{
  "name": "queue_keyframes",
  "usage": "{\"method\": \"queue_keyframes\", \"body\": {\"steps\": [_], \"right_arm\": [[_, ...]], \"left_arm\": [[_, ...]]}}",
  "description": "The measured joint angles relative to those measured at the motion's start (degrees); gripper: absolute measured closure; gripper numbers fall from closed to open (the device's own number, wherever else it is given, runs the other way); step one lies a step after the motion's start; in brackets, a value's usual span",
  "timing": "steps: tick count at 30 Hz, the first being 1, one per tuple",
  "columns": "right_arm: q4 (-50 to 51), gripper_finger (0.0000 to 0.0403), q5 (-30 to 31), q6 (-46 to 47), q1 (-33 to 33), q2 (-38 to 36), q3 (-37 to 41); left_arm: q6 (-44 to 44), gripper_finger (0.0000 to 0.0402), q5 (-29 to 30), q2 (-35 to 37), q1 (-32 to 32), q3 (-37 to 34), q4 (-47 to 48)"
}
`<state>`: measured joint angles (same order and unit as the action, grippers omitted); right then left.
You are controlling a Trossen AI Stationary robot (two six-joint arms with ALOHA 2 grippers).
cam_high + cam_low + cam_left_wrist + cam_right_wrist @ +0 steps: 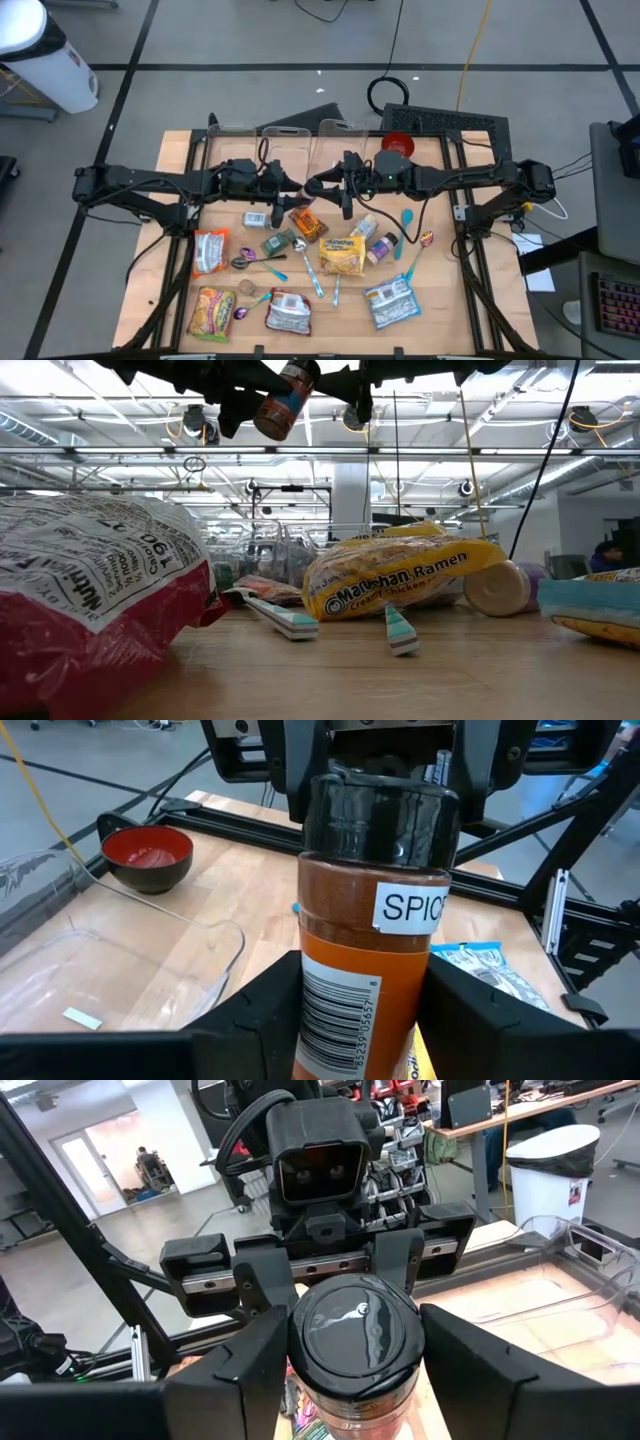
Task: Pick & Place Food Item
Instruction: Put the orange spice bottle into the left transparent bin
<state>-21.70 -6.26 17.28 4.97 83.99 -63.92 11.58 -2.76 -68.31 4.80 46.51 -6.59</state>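
Both arms are reaching inward from the left and right edges of the tabletop and meeting above its middle, toward the far edge. The spice jar is hanging in the air between them, well clear of the wood, tilted with its black lid toward the right arm. The left gripper is clenching the orange, barcoded body of the jar between its two dark fingers. The right gripper is closing around the lid end of the same jar, one finger standing on each side of the black cap; both grippers are thus grasping the jar at once.

Open room for moving is lying mostly along the far edge: three clear plastic trays are sitting there side by side, and a red bowl is resting near the far right corner. The strip of bare wood beneath the jar is narrow.

Toward the near edge the tabletop is crowded. A yellow ramen packet is lying just right of centre, with several spoons scattered beside it. A red-and-white snack bag is lying toward the left edge, a yellow-green packet is occupying the near left corner, a silver pouch is lying by the near edge, and a blue-and-white pouch is lying toward the near right.
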Motion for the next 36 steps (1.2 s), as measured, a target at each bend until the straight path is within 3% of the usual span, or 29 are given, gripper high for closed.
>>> {"method": "queue_keyframes", "body": {"steps": [7, 19, 28, 36], "right_arm": [[-0.01, 0.0205, -0.02, -0.02, 0.0, 0.0, 0.0], [-3.03, 0.0168, -0.66, -0.53, 0.69, -0.02, -0.04], [-5.48, 0.0166, -4.68, 1.48, 2.9, -0.02, -0.04], [-5.48, 0.0165, -4.69, -0.29, 5.32, -2.64, 0.2]], "left_arm": [[0.58, 0.0228, -0.22, 0.0, 0.0, 0.0, -0.12], [2.18, 0.0227, -0.4, -0.03, 0.04, -0.01, -3.15], [2.22, 0.0227, -0.36, -0.01, 0.37, -0.01, -3.65], [2.69, 0.0227, -2.72, 0.97, 3.46, 0.0, -7.22]]}}
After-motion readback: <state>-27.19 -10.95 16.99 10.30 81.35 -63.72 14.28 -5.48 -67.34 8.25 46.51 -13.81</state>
